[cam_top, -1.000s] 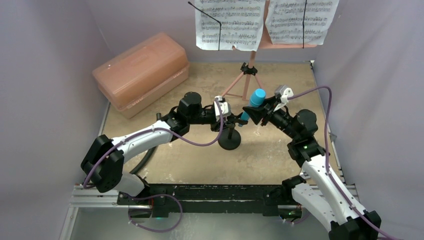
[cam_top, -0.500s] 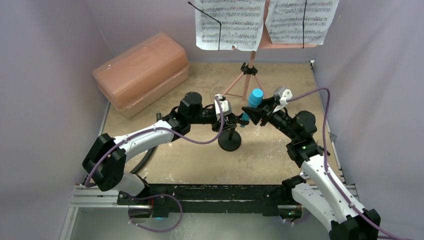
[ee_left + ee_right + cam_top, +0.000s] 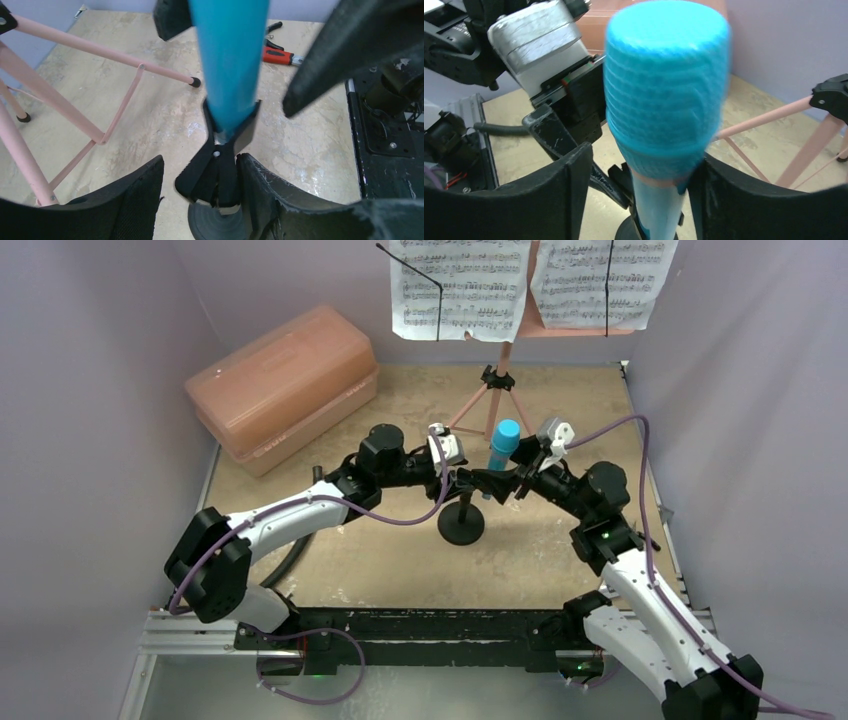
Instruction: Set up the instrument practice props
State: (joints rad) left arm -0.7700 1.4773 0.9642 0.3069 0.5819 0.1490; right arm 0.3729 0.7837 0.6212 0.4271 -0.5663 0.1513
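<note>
Microphone [image 3: 667, 100] seated in stand clip [image 3: 220, 165], between right fingers [image 3: 549, 200]

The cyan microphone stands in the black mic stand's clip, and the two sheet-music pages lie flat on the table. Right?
No. The microphone is in the mic stand, but the pages hang on the pink music stand, not the table; see the top view.
</note>
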